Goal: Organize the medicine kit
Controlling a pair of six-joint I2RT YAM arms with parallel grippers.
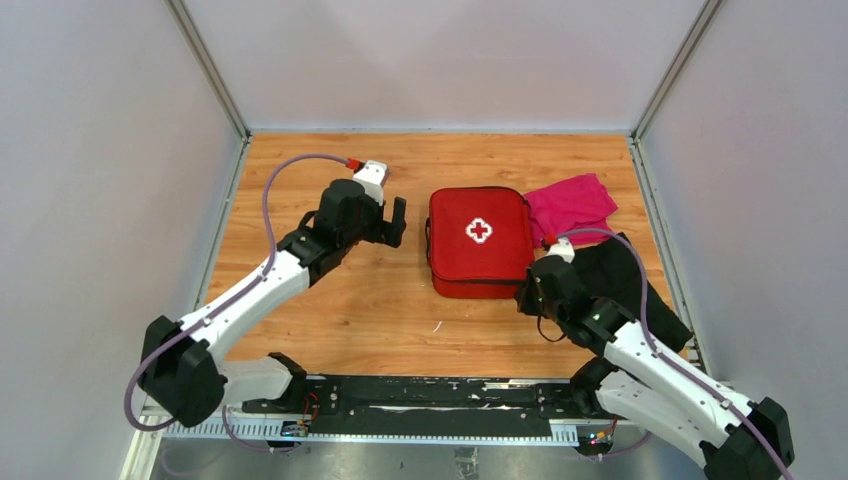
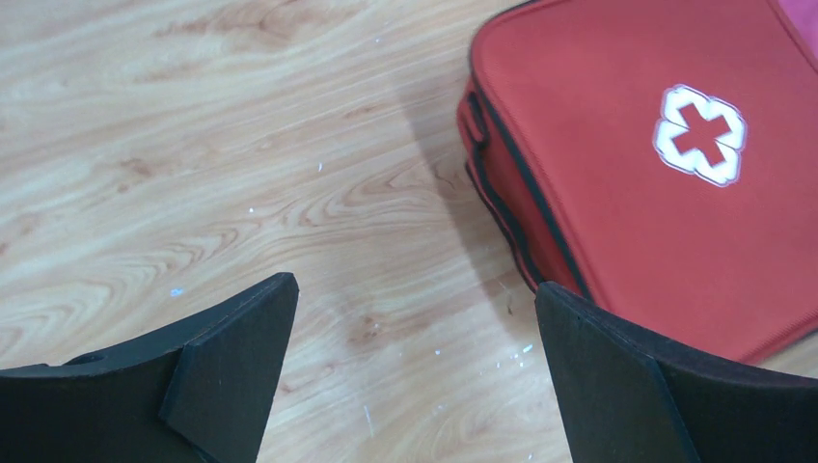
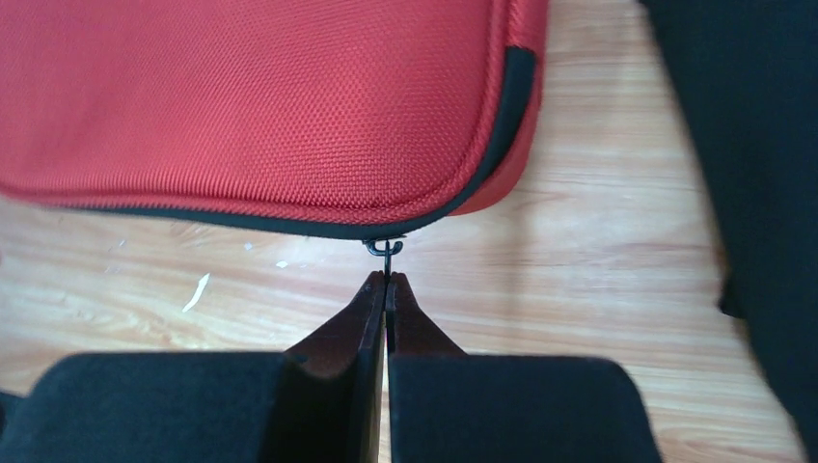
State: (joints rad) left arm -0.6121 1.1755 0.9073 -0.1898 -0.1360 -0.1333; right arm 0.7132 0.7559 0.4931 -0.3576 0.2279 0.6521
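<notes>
Drawing the zipper pull (image 3: 383, 249) along the black seam looks like your step: steer the right end effector (image 3: 387, 282), clamped on that pull, low and parallel to the edge, not upward. The left end effector (image 2: 413, 299) stands apart, holding nothing. The medicine kit (image 1: 479, 241), red with a white cross, lies flat, lid shut, mid-frame on the counter (image 1: 300, 160)

The right hand (image 3: 387, 280) pinches the zipper pull (image 3: 384, 249) on the medicine kit (image 3: 260, 106) (black cloth (image 3: 752, 145) alongside).

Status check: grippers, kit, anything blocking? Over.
Left gripper open, empty, left of medicine kit. Right gripper shut on zip pull at kit's near right corner; kit closed. Magenta cloth and black cloth lie right of it.
</notes>
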